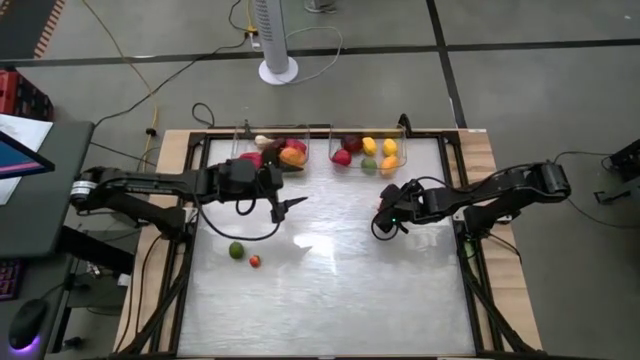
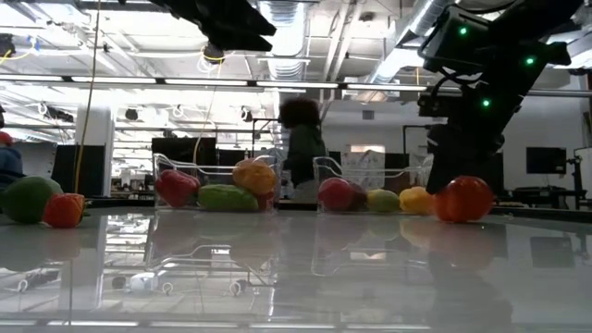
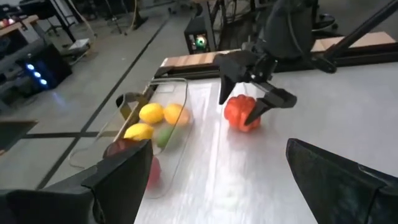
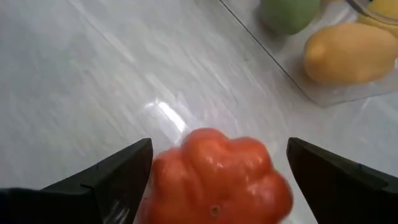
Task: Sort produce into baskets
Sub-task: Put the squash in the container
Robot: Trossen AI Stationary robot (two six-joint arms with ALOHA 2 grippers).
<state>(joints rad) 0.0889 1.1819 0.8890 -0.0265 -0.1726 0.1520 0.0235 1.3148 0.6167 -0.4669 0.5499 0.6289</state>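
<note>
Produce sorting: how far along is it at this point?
Mostly done: both bins hold produce, the left bin and the right bin. In hand: the right hand is open around a red pepper on the table, not gripping it. Left: a green lime and small red tomato lie loose near the idle left hand.

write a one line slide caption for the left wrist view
Right gripper open around a red pepper on the table, beside a clear bin holding lemons.
</note>
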